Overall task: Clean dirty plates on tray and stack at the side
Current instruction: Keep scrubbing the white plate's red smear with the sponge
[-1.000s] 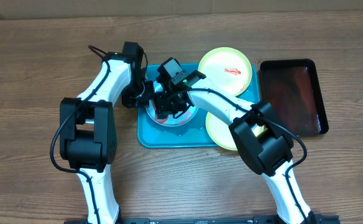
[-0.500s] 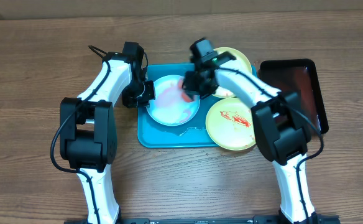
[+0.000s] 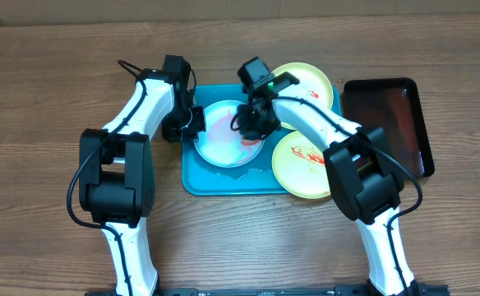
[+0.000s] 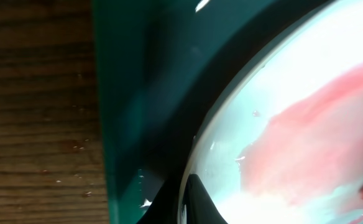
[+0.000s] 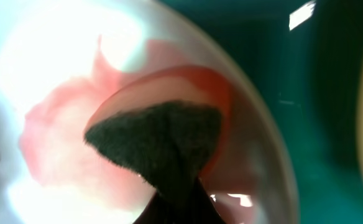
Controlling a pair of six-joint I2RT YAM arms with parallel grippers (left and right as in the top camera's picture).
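Observation:
The pale blue-white plate [image 3: 222, 140] lies at the left of the turquoise tray [image 3: 215, 179], with a pink sauce smear across it. My left gripper [image 3: 192, 123] is shut on this plate's left rim; in the left wrist view its fingertips [image 4: 191, 199] pinch the rim of the plate [image 4: 281, 124]. My right gripper [image 3: 252, 131] is shut on a dark scouring sponge [image 5: 160, 134] that is pressed on the plate's right part. Two yellow-green plates carry red sauce, one at the back right [image 3: 314, 78] and one at the front right [image 3: 293, 173].
A glossy black tray [image 3: 388, 123] stands on the wooden table to the right of the turquoise tray. The right arm crosses over the two yellow-green plates. Bare wood [image 4: 38, 93] lies left of the tray.
The right gripper with the sponge swept from the plate's middle to its back right rim, then came back onto the plate's right part. The left arm has not moved.

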